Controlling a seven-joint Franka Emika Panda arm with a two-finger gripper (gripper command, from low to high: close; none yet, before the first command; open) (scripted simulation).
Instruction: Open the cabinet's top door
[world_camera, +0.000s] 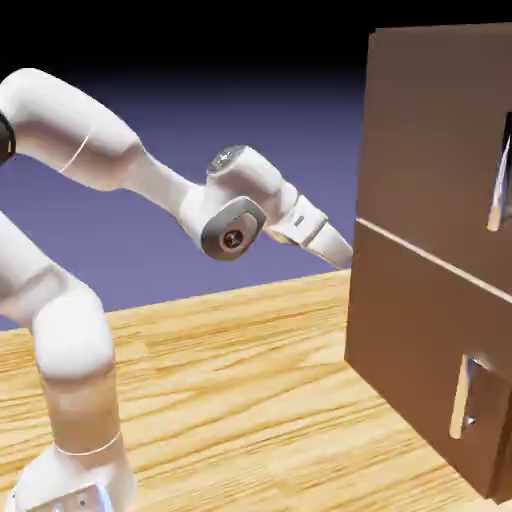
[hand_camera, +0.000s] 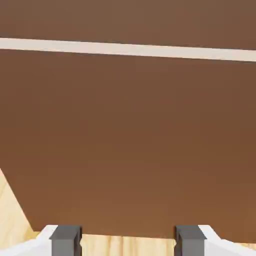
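Plainly brown flat-panelled cabinet (world_camera: 420, 150) | table (world_camera: 250, 400) pale woodgrain (glossy)

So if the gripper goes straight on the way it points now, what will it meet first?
Most likely the cabinet: the open gripper faces plain brown wood just below the pale seam, so probably the lower panel, not the top door. Depth is unclear.
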